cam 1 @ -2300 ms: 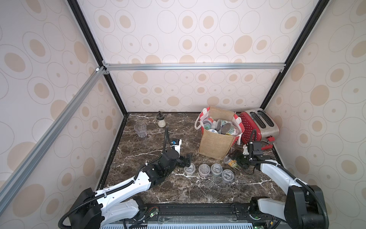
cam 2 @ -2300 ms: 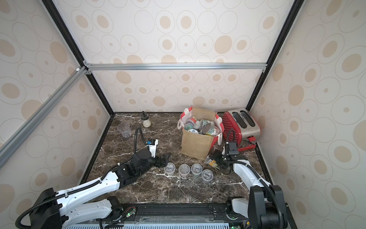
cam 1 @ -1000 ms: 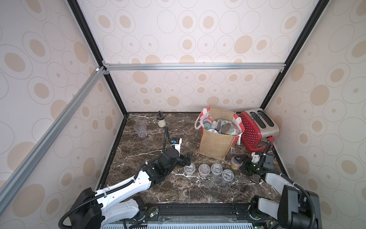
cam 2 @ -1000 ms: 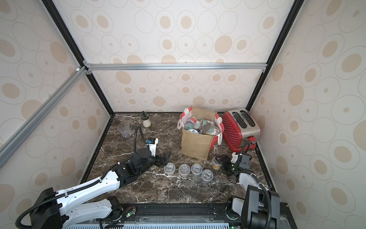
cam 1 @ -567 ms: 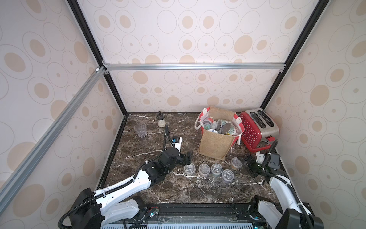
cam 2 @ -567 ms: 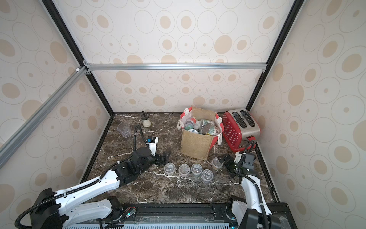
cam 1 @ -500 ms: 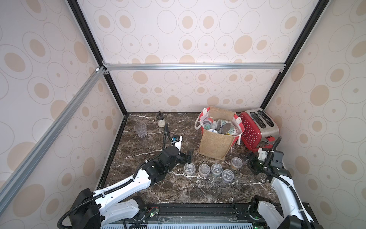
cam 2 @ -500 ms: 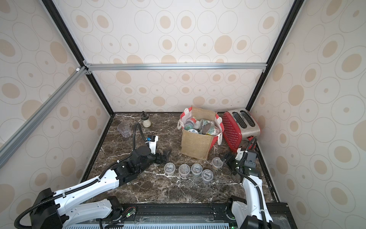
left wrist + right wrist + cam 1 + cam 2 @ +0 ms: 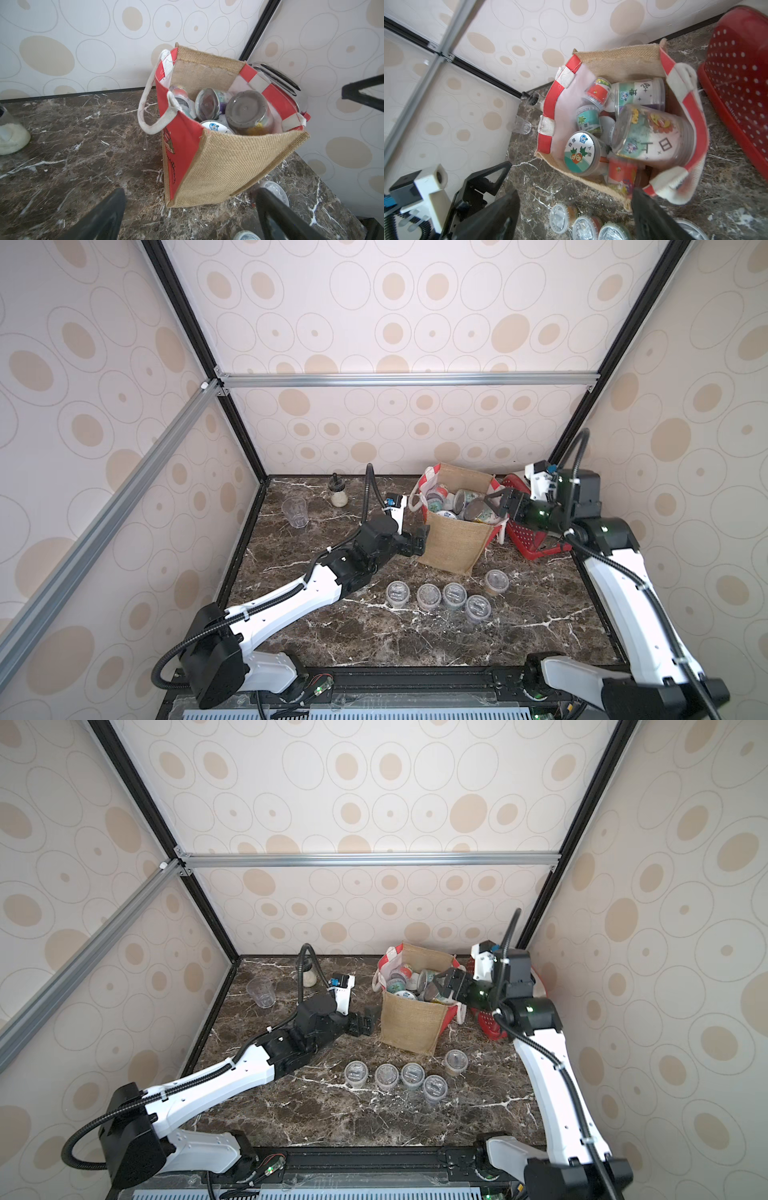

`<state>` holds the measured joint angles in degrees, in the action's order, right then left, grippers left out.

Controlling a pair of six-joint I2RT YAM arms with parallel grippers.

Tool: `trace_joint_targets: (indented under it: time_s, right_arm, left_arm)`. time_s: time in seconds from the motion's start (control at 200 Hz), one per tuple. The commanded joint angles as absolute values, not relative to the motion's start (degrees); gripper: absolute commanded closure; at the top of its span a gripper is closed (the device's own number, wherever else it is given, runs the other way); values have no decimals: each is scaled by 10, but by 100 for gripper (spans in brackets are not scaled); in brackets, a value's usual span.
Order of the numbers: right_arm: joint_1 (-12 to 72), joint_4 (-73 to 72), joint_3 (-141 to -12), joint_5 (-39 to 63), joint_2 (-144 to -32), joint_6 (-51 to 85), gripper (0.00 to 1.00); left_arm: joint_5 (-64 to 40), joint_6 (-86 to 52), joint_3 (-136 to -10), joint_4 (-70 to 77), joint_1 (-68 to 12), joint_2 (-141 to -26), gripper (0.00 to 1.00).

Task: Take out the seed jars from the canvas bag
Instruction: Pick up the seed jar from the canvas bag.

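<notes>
Mostly right wrist: labels point(image 9: 654, 143) on seed jars point(image 9: 579, 152).

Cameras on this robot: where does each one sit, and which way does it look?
Both top views: high at the front, looking down at the whole marble table; left claw and right claw show.
Left wrist: on the left arm, beside the canvas bag, looking into it; its own fingers show.
Right wrist: above the bag, looking down at the seed jars inside; its own fingers show.
Shared: both wrist views show the bag's jars.
</notes>
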<state>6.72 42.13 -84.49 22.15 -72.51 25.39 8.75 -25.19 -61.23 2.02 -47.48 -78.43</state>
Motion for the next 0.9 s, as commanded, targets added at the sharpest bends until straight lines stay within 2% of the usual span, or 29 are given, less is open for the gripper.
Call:
trace_joint_targets:
  time_s: [0.0,0.16,0.375,0.695,0.895]
  right_arm:
    - [83,516,-921,172,-811,185,14]
    - [86,583,-1034,116,-933,136,14]
    - [92,656,-1112,75,-1032,108,13]
    - [156,679,-1085,113,-1013,104,13]
    - [182,653,-1034,145,-970,115,13]
  left_arm:
    - [65,-231,-677,-2,-459,-819,2]
    - [27,-240,-754,-51,-444,-888,2]
    - [0,-269,-727,-28,-442,-885,2]
    - [-5,-294,-659,-6,-442,-847,2]
    - [25,-292,-666,-26,-443,-844,2]
